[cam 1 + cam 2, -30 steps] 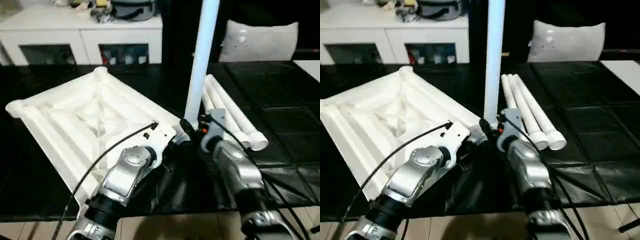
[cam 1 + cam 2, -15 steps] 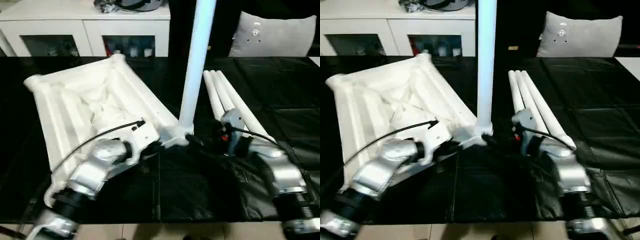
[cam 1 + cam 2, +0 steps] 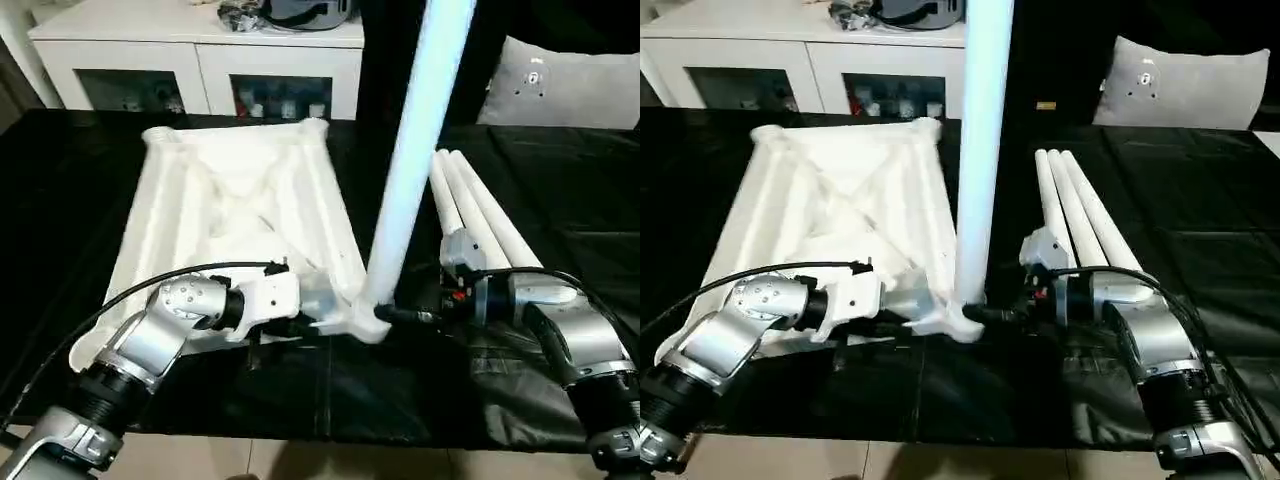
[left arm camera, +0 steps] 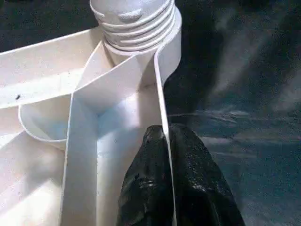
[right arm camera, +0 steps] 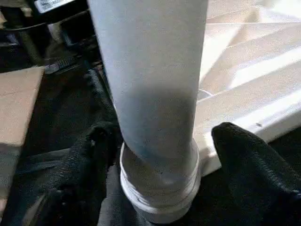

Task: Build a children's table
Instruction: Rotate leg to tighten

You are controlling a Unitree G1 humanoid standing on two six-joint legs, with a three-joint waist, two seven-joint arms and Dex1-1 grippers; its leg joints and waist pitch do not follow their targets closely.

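Left tool pinched on top rim; right tool wide, straddling upright leg at corner socket.

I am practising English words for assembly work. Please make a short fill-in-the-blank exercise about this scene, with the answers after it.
1. One leg stands upright in a corner socket of the ___.
2. The left gripper is shut on a thin ___ of the top.
3. ___ more legs lie side by side on the black table.
4. The right gripper has one finger on each side of the leg's ___ end.

Answers: top; wall; Three; lower
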